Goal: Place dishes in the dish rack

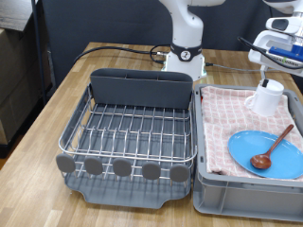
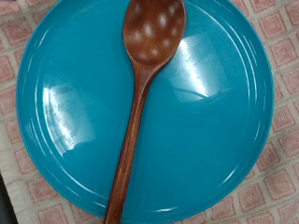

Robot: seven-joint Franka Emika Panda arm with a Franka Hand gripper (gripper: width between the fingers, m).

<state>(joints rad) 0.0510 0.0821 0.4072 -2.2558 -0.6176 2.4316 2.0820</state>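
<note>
While wrist view fills with spoon (image 2: 142,103) on plate (image 2: 140,112), exterior shows mug (image 1: 266,96).

Almost no readable text

Apart from a 7 on the robot arm's base, neither view shows any legible lettering, label, brand, number or sign; the plate (image 2: 149,112), wooden spoon (image 2: 140,103) and dish rack (image 1: 133,128) carry no markings.

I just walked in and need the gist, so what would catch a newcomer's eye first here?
The round light-blue flat plate with the small brown wooden spoon lying across it, inside the grey crate lined with pink checked cloth at the exterior view's right. Left of it, the silver wire dish rack holds no dishes. The gripper shows at the upper right.
</note>
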